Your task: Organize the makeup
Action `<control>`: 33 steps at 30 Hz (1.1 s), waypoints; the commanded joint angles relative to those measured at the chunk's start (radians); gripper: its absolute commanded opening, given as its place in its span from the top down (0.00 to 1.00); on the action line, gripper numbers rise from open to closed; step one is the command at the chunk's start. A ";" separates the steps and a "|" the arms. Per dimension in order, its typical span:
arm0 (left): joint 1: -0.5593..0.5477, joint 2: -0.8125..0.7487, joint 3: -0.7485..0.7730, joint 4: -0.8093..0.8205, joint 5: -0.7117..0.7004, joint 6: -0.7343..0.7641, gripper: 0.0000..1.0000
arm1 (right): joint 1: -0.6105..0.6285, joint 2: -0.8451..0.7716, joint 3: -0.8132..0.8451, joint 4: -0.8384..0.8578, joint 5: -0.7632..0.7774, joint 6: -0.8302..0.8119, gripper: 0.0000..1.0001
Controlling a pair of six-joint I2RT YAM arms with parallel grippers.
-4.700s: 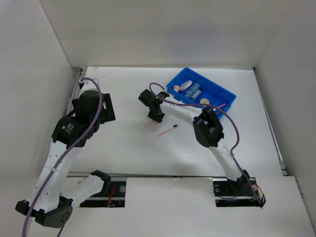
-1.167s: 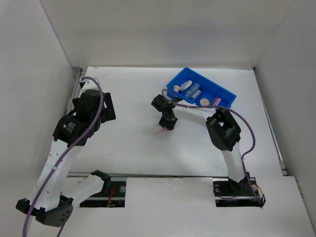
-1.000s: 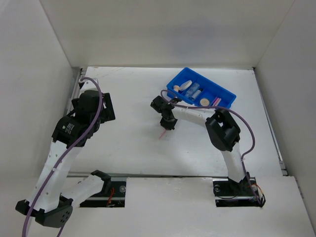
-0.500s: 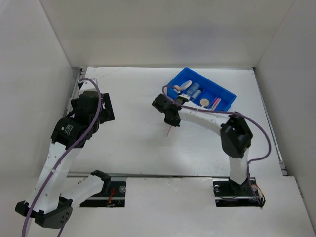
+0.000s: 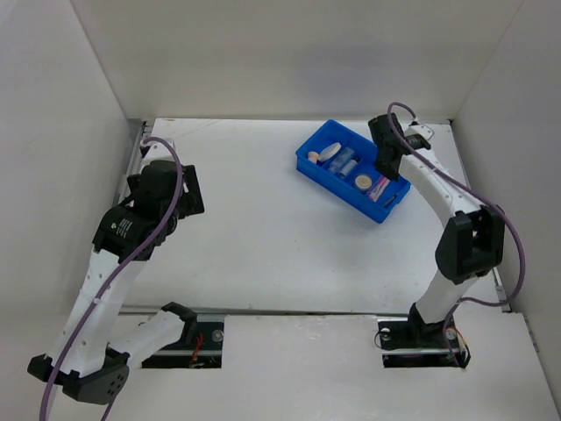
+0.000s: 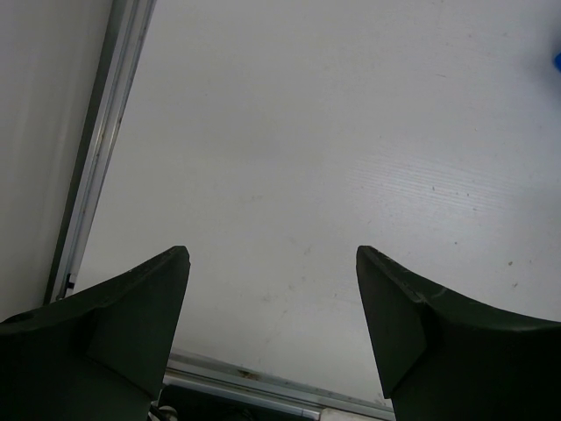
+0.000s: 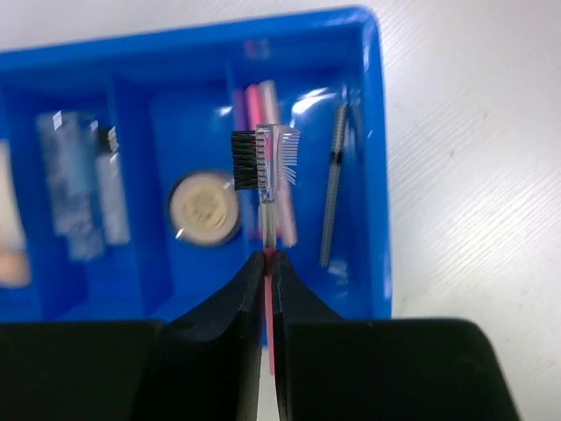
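R: right gripper (image 7: 265, 263) pinching brush (image 7: 266, 162), hovering over bin (image 7: 375, 132), rim just rightward; L: left gripper (image 6: 272, 263) gaping wide over table (image 6: 351, 132), edge rail (image 6: 96, 175) lying leftward

arms (image 5: 98, 289): white links, black joints | cables (image 5: 180, 175): purple | left hand (image 6: 272, 259), right hand (image 7: 266, 263): black tapered fingers (image 6: 131, 316)

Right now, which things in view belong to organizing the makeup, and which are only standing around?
Belong to the job: brow brush held in the right gripper; compact, pink stick, dark pencil, two clear vials, puff, all inside the blue bin.
Not part of it: left gripper, open over the table; purple cables.
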 commanded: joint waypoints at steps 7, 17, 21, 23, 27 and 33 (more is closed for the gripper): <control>0.001 0.022 0.040 -0.002 -0.013 0.015 0.26 | -0.133 0.188 0.132 0.091 -0.009 -0.145 0.87; 0.001 0.041 0.058 -0.011 -0.013 0.005 0.26 | -0.143 0.083 0.198 0.030 0.031 -0.145 0.04; 0.001 0.064 0.067 -0.002 -0.013 0.005 0.26 | -0.143 -0.071 0.142 0.030 0.072 -0.171 0.00; 0.001 0.064 0.067 0.007 -0.004 0.005 0.26 | -0.143 -0.137 0.094 0.019 0.123 -0.182 0.00; 0.001 0.076 0.067 0.049 0.007 0.005 0.26 | -0.143 -0.289 -0.038 -0.042 0.195 -0.182 0.00; 0.001 0.104 0.058 0.058 0.016 0.005 0.26 | -0.143 -0.533 -0.164 -0.083 0.261 -0.131 0.00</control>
